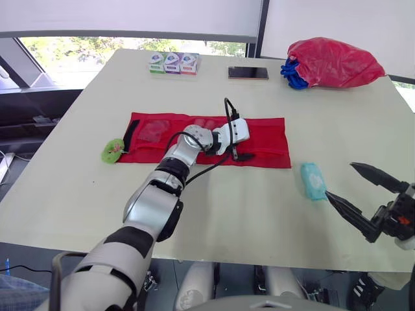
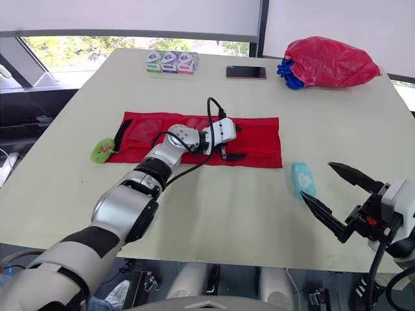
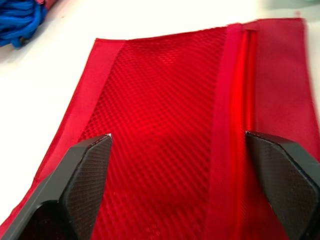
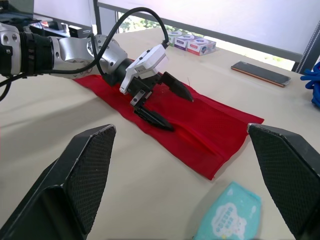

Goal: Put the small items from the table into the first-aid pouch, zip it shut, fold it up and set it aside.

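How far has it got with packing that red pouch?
Little looks done: the red pouch lies flat and unfolded on the table. In hand: the left claw hovers open over its mesh, the right claw open beside the teal wipes pack. Left: that pack and the green item lie outside; then zipping, folding, setting aside.

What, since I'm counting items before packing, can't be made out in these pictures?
- Three small boxes, eye views: print too small to read.
- Red bag: opaque, contents hidden.
- Green item beside the pouch: too small to identify.
- Pouch's middle, eye views: covered by left gripper.
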`<action>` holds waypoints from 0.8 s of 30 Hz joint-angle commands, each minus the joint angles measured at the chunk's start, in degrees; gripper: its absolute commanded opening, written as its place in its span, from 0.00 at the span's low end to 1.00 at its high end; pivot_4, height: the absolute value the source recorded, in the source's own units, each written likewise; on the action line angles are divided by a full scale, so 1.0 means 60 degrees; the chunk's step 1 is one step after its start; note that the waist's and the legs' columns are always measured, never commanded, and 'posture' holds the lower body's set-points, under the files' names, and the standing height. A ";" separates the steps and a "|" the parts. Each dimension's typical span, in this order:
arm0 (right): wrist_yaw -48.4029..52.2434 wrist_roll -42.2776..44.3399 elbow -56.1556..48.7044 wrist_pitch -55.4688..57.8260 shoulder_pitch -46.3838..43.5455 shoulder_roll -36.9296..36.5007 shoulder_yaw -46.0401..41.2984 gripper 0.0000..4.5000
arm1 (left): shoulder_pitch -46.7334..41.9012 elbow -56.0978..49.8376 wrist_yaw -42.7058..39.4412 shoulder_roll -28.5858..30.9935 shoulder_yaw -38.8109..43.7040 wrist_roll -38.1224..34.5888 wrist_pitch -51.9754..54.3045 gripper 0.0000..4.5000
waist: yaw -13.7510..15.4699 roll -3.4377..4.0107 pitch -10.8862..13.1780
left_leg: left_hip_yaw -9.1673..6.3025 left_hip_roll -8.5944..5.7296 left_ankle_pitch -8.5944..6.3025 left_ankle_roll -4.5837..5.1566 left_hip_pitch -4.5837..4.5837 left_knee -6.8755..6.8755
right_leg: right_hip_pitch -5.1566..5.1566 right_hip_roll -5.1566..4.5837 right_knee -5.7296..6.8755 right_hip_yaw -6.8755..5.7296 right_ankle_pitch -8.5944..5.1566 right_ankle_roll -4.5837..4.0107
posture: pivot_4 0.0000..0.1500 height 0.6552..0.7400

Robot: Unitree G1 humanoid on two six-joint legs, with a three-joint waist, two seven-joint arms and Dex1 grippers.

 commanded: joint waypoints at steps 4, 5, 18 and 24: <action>-0.0211 -0.0088 -0.0353 -0.0117 0.0063 -0.0001 -0.0105 1.00 | -0.0242 0.0194 0.0150 -0.0165 0.0082 0.0155 -0.0301 0.42 | -0.0001 0.0000 0.0000 | -0.0001 0.0000 0.0000 0.0000 0.0000 0.0000 | 0.0000 0.0000 0.0000 -0.0001 0.0000 0.0000 | 1.00 1.00; -0.0293 -0.0243 -0.0346 -0.0103 0.0100 -0.0004 -0.0098 1.00 | -0.0230 0.0199 0.0112 -0.0164 0.0094 0.0156 -0.0316 0.33 | -0.0002 0.0000 0.0000 | 0.0000 0.0000 0.0000 0.0000 0.0000 0.0000 | 0.0000 0.0000 0.0001 -0.0001 0.0000 0.0000 | 1.00 1.00; -0.3309 -0.2510 -0.0068 0.2472 -0.0331 0.0157 0.1951 1.00 | -0.0200 -0.0048 0.0024 -0.0370 0.0248 0.0039 -0.0424 0.01 | 0.0003 -0.0001 -0.0003 | -0.0002 0.0001 0.0000 0.0000 -0.0001 0.0002 | -0.0001 -0.0003 0.0003 -0.0002 0.0000 -0.0001 | 1.00 1.00; -0.4640 -0.3757 0.1055 0.2795 -0.1473 0.1206 0.3461 1.00 | -0.0267 -0.0087 0.0041 -0.0454 0.0302 0.0049 -0.0409 0.01 | 0.0009 -0.0001 -0.0004 | -0.0008 -0.0009 0.0000 0.0000 -0.0005 0.0003 | -0.0001 -0.0003 0.0002 -0.0006 0.0000 -0.0002 | 1.00 1.00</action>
